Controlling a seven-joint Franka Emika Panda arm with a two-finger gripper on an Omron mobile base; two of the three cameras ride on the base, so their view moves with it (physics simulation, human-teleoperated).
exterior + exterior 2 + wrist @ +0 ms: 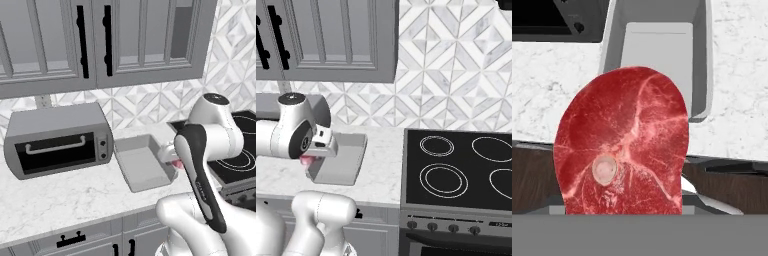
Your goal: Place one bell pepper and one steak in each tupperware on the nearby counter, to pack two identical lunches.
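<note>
On the counter (75, 192), a toaster oven (57, 140) sits at left of the left base view, the tupperware (142, 162) just right of it, and the stove (458, 172) further right. In the hand view, the steak (624, 145) lies lower centre, before the tupperware.

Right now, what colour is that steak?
Deep red with pale marbling, the steak shows best in the hand view.
</note>
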